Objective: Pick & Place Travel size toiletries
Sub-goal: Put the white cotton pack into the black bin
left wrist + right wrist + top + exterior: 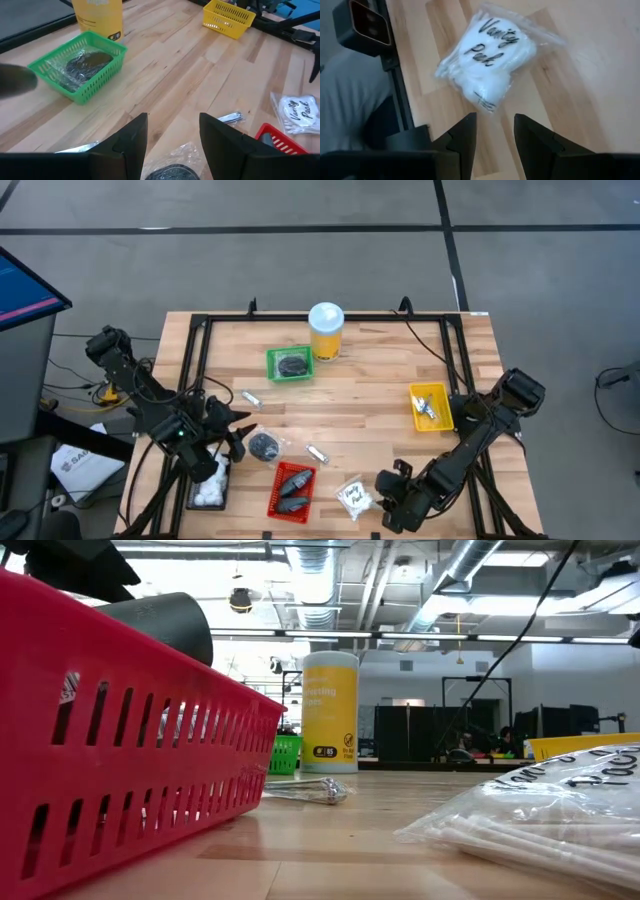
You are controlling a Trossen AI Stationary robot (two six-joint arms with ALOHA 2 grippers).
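A dark round puck in clear wrap (264, 446) lies on the table, just beside my left gripper (240, 432). In the left wrist view the puck (169, 173) shows right below the open fingers (172, 135), which have nothing between them. A white sachet printed "Vanity Pack" (354, 497) lies flat near the table's near edge. My right gripper (386, 492) stands just to the right of it, slanting down. In the right wrist view the sachet (487, 55) lies ahead of the open, empty fingers (495, 131).
A red tray (292, 490) holds dark bottles, and a black tray (209, 486) holds white sachets. A green tray (290, 364) with a wrapped dark item, a yellow jar (326, 332) and a yellow tray (431, 407) stand farther back. Silvery nail clippers (317, 453) (250, 397) lie loose on the table.
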